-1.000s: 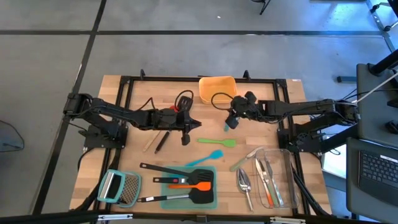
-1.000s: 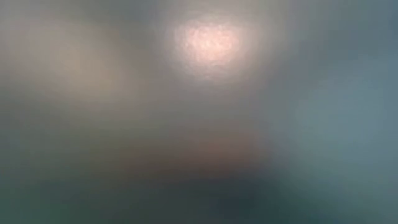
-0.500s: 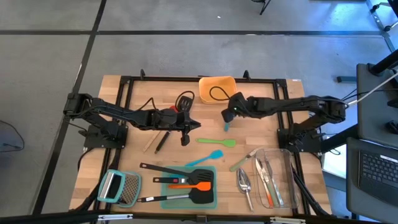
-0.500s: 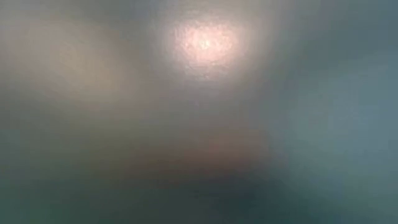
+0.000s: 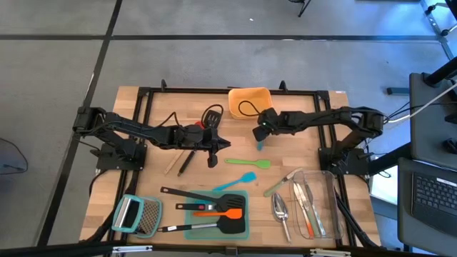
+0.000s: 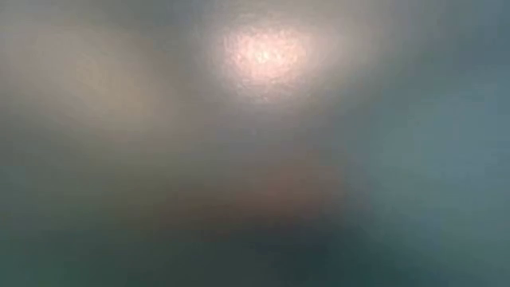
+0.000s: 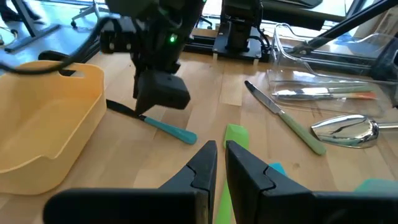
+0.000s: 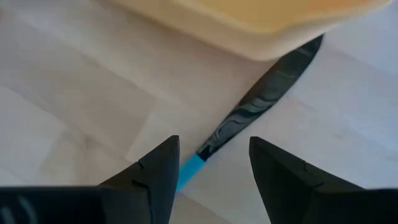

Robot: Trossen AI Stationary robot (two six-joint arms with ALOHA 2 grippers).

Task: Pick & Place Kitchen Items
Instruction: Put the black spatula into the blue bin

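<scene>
A knife with a dark blade (image 8: 261, 99) and a blue handle (image 5: 260, 145) lies flat on the wooden table, its blade tip beside the orange container (image 5: 249, 102). My right gripper (image 8: 214, 146) (image 5: 261, 135) is open and points steeply down. Its fingers stand on either side of the knife where blade meets handle, and I see no touch. My left gripper (image 7: 221, 149) (image 5: 213, 160) hangs shut above the table near the middle, with nothing in it. A green spatula (image 7: 236, 134) lies just beyond it. The low view shows only blur.
A teal spatula (image 5: 237, 181) lies near the middle. A teal tray (image 5: 243, 230) holds black and orange turners, with a grater (image 5: 139, 214) to its left. At the right, a clear container (image 5: 325, 187) holds cutlery, beside a spoon (image 5: 280, 208) and a green-handled knife (image 5: 280, 184).
My right gripper has come down toward the blue-handled knife and a little toward the table's left edge. It has rolled at the wrist on the way and stayed open. The knife has not moved.
</scene>
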